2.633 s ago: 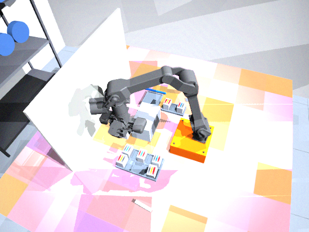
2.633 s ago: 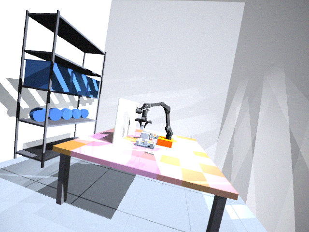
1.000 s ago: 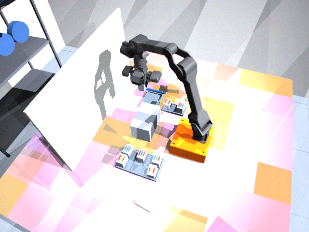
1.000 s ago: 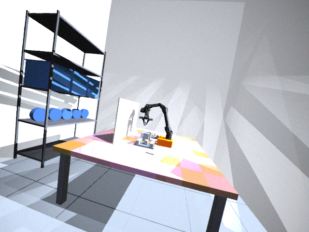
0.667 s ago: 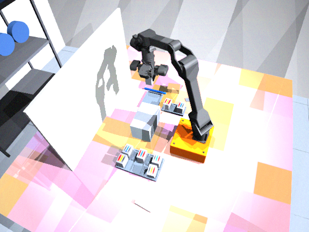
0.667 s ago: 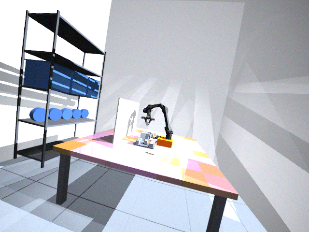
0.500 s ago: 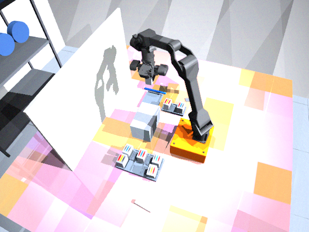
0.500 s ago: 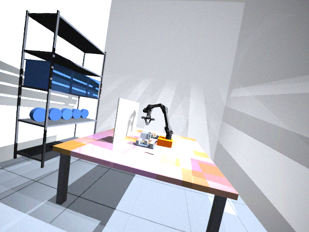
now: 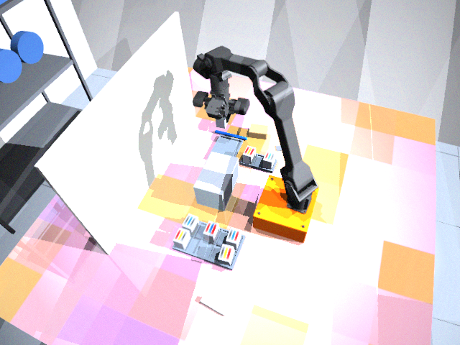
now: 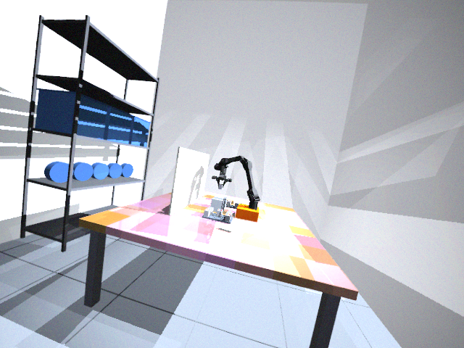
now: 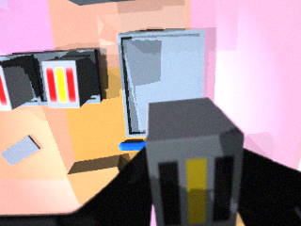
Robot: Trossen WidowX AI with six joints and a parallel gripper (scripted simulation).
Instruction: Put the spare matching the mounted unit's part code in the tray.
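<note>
My gripper [image 9: 221, 118] [image 10: 220, 184] is shut on a grey spare [image 11: 195, 124] with dark, yellow and dark stripes. It holds the spare high above the table, beyond the far end of the tray [image 9: 226, 146] [image 11: 185, 66] in the top view. The tray is shallow, grey and holds nothing that I can see; the spare hides its lower right corner in the wrist view. A larger rack [image 9: 200, 248] holds several striped spares. A small rack [image 9: 256, 162] [image 11: 99, 77] beside the tray holds two striped units. I cannot tell which unit is the mounted one; no back code is readable.
A blue pen [image 9: 230, 135] [image 11: 132, 146] lies at the tray's end. A large grey box [image 9: 210, 192] stands between tray and larger rack. A tall white panel [image 9: 122, 129] [image 10: 189, 180] rises alongside. The orange base [image 9: 280, 228] [image 10: 247, 214] is opposite.
</note>
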